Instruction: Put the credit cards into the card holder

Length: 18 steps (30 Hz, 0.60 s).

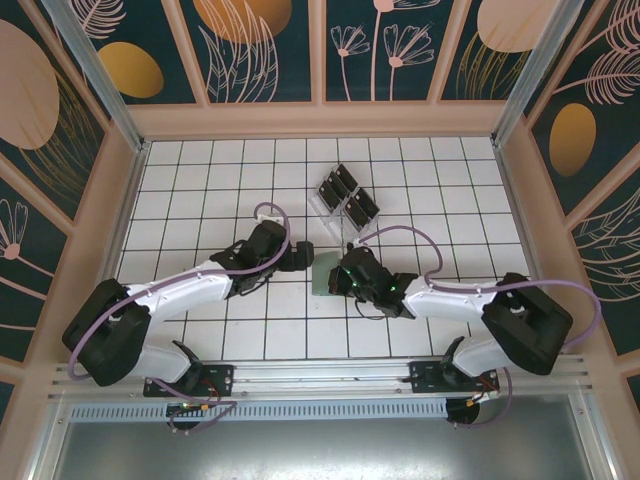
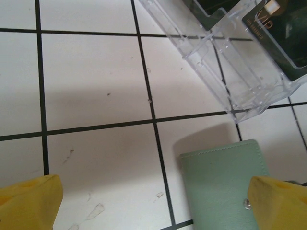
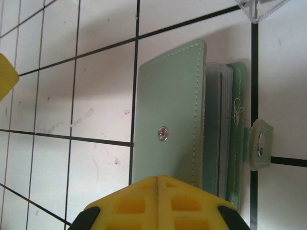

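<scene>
Grey-green card holder [image 3: 168, 120], seemingly unsnapped

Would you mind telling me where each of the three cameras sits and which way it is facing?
Top external: above and behind the bases, looking down on the tiled table; both arms show, ending in left gripper and right gripper.
Left wrist: looks down past two spread yellow fingertips at the clear rack and card holder.
Right wrist: looks down over closed yellow fingers at the card holder.
Shared: both wrist views hold the card holder.
</scene>
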Motion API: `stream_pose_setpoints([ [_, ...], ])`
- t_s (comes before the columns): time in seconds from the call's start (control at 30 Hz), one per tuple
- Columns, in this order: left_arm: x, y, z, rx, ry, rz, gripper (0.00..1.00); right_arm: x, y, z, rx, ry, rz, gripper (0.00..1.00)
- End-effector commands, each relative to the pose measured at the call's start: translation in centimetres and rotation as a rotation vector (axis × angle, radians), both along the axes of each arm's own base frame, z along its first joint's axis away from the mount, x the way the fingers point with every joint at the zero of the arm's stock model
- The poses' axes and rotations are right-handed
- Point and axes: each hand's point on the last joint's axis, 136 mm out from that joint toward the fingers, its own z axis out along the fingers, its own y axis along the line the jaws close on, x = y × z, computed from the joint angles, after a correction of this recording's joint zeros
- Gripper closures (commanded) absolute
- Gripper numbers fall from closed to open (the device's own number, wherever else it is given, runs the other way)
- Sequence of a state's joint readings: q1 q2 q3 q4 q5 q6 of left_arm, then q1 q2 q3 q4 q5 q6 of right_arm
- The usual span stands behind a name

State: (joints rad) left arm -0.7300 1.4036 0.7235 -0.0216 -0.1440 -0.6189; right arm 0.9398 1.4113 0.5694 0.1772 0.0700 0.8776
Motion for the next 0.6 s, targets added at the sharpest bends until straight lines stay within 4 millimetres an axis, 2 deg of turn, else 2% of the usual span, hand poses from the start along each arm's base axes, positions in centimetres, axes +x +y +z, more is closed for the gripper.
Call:
stream_pose_setpoints([
  [0.0, -0.7, 1.4, -2.3, 0.114, 0.044, -0.026, 0.02, 1.1, 0.3, -0.2, 0.02, -0.016, -0.012, 1.0],
  [0.23, -1.9, 1.2, -4.3, 0.124, 0.098, -0.074, 0.01, 2.1, -0.3, -2.0, 0.012, 0.006, -0.028, 1.0],
  [0.57, -1.4, 0.6, -4.9, 0.139, 0.082, -0.097, 0.02, 2.0, -0.2, -3.0, 0.002, 0.025, -0.022, 1.0],
])
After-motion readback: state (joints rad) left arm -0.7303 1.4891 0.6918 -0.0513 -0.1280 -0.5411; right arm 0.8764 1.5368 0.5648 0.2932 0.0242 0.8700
